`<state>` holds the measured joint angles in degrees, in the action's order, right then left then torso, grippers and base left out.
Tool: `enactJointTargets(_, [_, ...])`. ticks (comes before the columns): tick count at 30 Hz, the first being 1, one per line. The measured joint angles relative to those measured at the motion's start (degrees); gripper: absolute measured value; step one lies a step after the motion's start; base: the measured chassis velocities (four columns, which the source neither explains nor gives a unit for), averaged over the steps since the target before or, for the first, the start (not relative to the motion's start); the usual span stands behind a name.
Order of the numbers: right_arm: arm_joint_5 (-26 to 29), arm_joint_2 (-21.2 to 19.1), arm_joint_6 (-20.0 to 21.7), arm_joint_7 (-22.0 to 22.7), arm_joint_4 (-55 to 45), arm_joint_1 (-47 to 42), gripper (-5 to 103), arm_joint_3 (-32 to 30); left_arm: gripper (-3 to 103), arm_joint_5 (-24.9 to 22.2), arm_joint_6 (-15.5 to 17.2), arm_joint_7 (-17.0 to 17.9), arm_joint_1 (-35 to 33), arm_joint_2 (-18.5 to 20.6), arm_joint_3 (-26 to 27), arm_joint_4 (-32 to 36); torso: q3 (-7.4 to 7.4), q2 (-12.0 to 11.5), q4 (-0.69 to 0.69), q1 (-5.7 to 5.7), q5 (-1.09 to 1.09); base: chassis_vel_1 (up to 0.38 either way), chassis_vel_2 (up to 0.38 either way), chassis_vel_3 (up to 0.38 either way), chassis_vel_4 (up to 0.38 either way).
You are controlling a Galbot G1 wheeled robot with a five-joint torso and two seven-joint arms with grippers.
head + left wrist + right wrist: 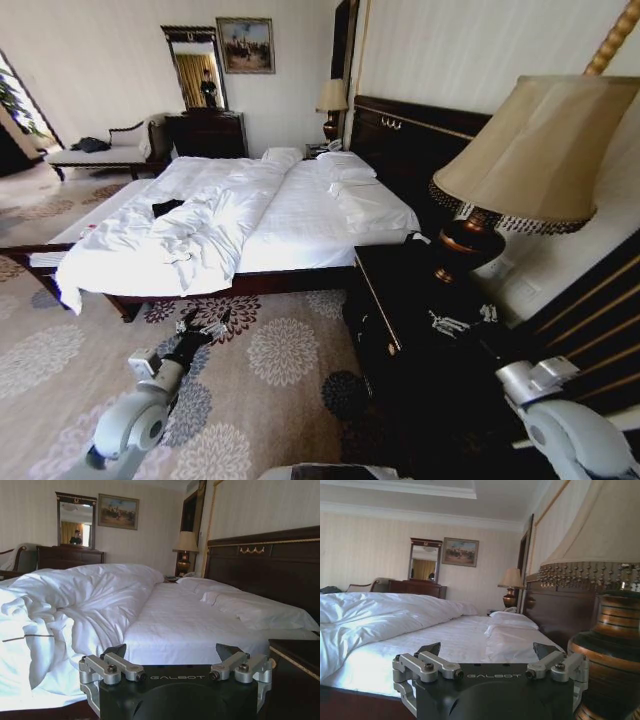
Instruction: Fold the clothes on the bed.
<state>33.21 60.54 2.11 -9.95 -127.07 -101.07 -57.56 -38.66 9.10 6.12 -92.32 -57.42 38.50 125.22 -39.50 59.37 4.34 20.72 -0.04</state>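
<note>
Black T-shirt (167, 207) lies on far side of bed (300, 215), partly tucked behind rumpled white duvet (190, 240) — well apart from both grippers. Left gripper (205, 325) hangs low over floral carpet (285, 350) near bed's side rail, fingers wide apart, holding nothing. Right gripper (462, 320) over dark nightstand (400, 330) by lamp (530, 160) — also spread open, empty.

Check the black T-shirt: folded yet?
Cannot tell. A small dark patch of the T-shirt shows on the bed, mostly hidden by the rumpled duvet.
</note>
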Motion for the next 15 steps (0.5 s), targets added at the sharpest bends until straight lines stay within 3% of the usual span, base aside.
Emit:
enactJointTargets(8, [-0.3, 4.5, 2.2, 3.2, -2.3, -1.6, 100, -0.4, 100, 0.6, -0.8, 0.2, 0.3, 0.8, 0.0, 0.4, 0.0, 0.0, 0.0, 0.0, 0.0, 0.0, 0.0, 0.0, 0.0])
enactJointTargets(15, [0.7, 2.2, 5.1, 5.8, -3.0, -0.9, 100, -0.9, 100, 2.4, -1.1, -0.2, -1.8, 0.2, -0.9, 1.4, 0.0, 0.0, -0.02, 0.0, 0.01, 0.0, 0.0, 0.0, 0.0])
